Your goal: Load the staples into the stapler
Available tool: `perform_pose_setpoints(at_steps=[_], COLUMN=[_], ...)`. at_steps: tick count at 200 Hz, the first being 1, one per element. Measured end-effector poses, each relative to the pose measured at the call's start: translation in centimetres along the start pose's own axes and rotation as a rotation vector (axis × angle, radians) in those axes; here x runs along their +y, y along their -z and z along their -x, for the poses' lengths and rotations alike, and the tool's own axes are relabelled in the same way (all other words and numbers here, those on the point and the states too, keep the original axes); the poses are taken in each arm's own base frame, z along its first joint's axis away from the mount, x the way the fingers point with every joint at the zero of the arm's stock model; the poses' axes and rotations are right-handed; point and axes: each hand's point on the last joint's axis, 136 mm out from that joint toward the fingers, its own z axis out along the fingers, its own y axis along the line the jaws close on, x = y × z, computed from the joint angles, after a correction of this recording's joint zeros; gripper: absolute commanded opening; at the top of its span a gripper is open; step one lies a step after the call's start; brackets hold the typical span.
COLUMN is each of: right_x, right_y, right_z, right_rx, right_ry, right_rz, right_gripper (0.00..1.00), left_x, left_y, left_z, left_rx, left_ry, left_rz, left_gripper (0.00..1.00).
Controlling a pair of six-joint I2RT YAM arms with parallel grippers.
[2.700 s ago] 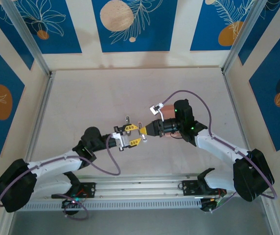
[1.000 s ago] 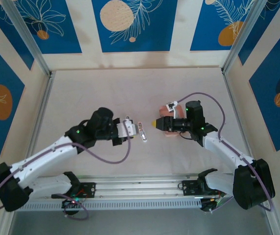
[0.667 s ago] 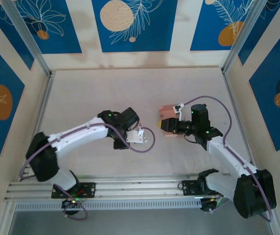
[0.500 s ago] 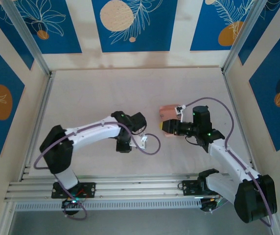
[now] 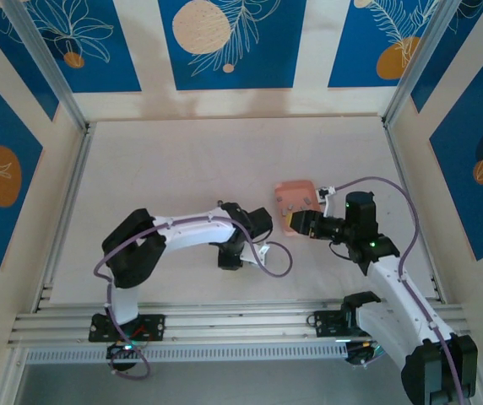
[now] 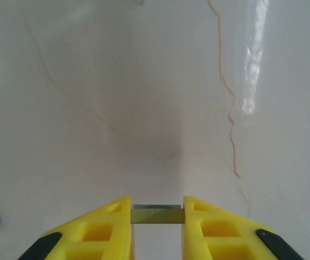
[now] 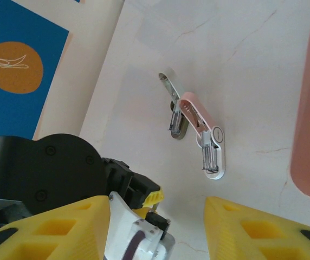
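**Left gripper [image 6: 157,209] clamped on a short grey metallic strip of staples [image 6: 157,215]**

The strip of staples spans the gap between the two yellow fingertips and is held crosswise, above the pale, faintly veined tabletop [image 6: 144,81] and clear of it.

In the right wrist view, the small pink-and-white stapler [image 7: 198,127] lies opened out on that tabletop. Its pink top is swung apart from the thin metal rail, and its white base is at the lower end. The left gripper's yellow tip shows lower left of the stapler, near it but not touching.

The right gripper [image 5: 295,222] has its yellow jaws spread wide and empty. From above its fingertips are over the near part of the shallow pink rectangular tray [image 5: 282,187], aimed toward the left gripper. The tray rests on the tabletop to the right of the stapler. What lies inside the tray is too small to make out
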Motion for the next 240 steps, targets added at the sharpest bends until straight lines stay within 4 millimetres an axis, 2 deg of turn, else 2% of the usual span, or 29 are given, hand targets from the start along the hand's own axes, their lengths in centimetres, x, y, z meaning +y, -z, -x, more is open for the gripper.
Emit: perform_pose_setpoints(at_steps=[53,116,165,184,201,240], right_x=[-0.3,-0.3,-0.2,-0.2,-0.2,0.1], right_y=[0.3,0.4,0.4,0.4,0.4,-0.1], right_z=[-0.3,-0.3,-0.4,-0.5,-0.8,-1.9], right_rx=[0.003,0.002,0.004,0.006,0.018,0.064], right_ry=[-0.017,-0.017,-0.022,-0.023,-0.028,-0.031], right_rz=[-0.013,-0.013,-0.010,-0.010,-0.014,-0.041], right_gripper=[0.49,0.49,0.49,0.49,0.49,0.49], left_x=[0.3,0.5,0.9,1.6,2.1,2.5], left_y=[-1.4,-1.7,-1.5,-0.8,0.6,4.7], left_z=[2.0,3.0,3.7,5.4,6.5,6.5], left_rx=[-0.025,-0.046,-0.077,-0.165,-0.250,-0.437], left_ry=[-0.003,0.020,0.032,0.048,0.060,0.129], left_rz=[0.009,0.008,0.023,0.061,0.105,0.208], left_gripper=[0.24,0.30,0.42,0.47,0.49,0.55])
